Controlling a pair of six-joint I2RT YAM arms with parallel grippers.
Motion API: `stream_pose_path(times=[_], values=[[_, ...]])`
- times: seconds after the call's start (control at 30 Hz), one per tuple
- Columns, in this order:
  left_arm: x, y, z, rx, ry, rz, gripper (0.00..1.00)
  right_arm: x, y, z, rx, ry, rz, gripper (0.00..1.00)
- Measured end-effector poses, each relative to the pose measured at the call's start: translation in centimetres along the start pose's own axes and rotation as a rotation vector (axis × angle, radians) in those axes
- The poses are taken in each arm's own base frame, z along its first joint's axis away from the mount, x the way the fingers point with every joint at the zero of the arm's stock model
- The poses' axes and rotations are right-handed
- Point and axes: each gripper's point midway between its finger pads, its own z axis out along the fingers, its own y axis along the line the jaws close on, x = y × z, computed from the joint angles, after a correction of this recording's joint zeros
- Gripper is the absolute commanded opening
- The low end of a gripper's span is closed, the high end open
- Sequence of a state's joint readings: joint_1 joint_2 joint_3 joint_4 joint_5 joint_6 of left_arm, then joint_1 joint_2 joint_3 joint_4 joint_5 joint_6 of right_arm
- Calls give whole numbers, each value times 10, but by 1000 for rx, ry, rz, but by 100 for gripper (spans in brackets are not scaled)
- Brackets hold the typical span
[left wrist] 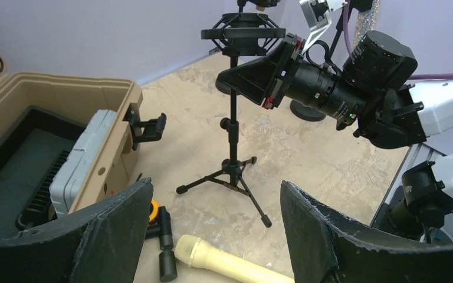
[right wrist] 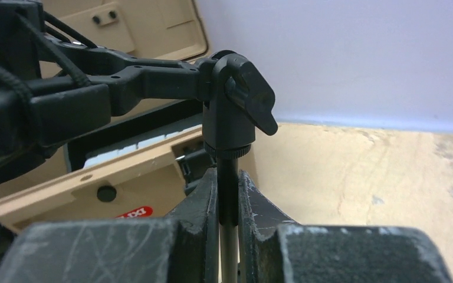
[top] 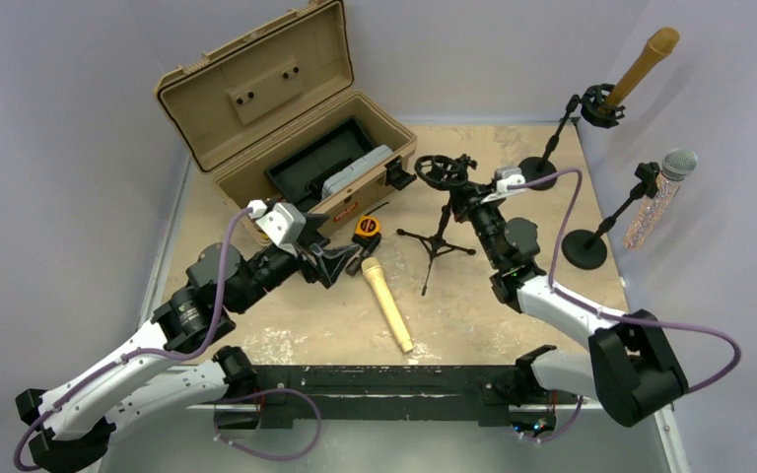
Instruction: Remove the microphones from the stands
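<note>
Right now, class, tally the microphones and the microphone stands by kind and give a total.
Microphones: 3 (cream microphone, gold microphone, glittery microphone)
Stands: 3 (tripod stand, rear round-base stand, near round-base stand)
Total: 6

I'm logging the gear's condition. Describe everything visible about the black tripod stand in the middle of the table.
The tripod stand is matte black, apparently metal, standing upright on three splayed legs on the table. A thin pole with a clamp collar rises to a swivel joint carrying a ring-shaped shock mount, which is empty. The right gripper is shut on the pole just under that joint.
</note>
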State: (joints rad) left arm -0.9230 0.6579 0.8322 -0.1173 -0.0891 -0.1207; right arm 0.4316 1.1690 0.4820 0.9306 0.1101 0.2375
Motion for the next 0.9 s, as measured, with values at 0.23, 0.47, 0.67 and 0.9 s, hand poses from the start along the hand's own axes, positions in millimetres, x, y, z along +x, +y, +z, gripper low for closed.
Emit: stream_pose_path(times=[0.23, 0.47, 0.67, 0.9], values=[[18, -1, 12, -13, 53, -50, 80, 8, 29, 2, -184, -4, -89, 14], [33, -1, 27, -26, 100, -140, 81, 6, 39, -4, -226, 16, -72, 43], [37, -5, 37, -20, 130, -195, 80, 3, 38, -15, -191, 71, -12, 61], [25, -6, 41, -20, 115, -212, 80, 0, 33, -13, -86, 156, 142, 97]])
